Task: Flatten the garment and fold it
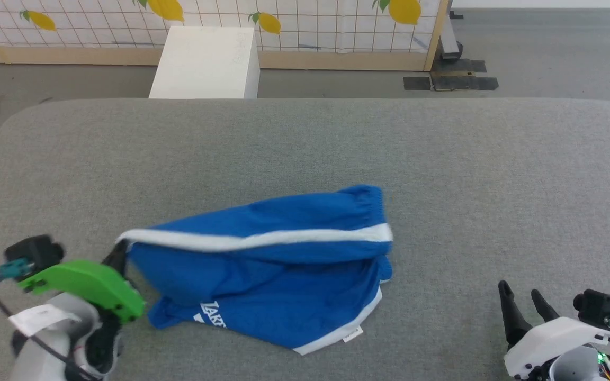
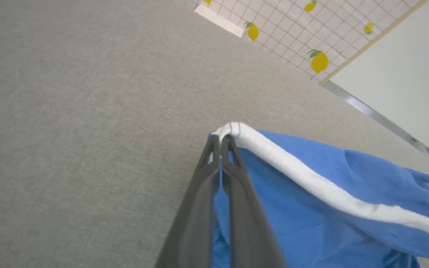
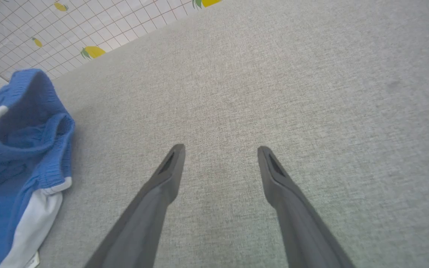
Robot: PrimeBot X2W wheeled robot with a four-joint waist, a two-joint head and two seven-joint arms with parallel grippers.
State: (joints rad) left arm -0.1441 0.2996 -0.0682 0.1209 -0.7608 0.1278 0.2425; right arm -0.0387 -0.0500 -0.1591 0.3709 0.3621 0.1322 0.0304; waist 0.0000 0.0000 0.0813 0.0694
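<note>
Left end effector point(image 2: 222, 139), pinched together, clamps the white-striped corner of royal-blue jersey shorts point(image 1: 284, 254); white lettering point(image 1: 212, 312) half tucked under. Right end effector point(image 3: 221, 149) spread apart over open grey fabric counter point(image 1: 469, 159).

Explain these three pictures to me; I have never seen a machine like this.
This is a robot with two arms, each ending in a gripper with two long dark fingers. The wide picture comes from a camera on its head, looking down at a grey surface. The other two come from cameras on its wrists, looking along each gripper's fingers. On the surface lie blue shorts with white stripes, bunched up. The left gripper, under the green cover, is shut on the shorts' white-striped edge. The right gripper is open over bare surface, holding nothing. Behind stand a white box and a lemon-print screen.
</note>
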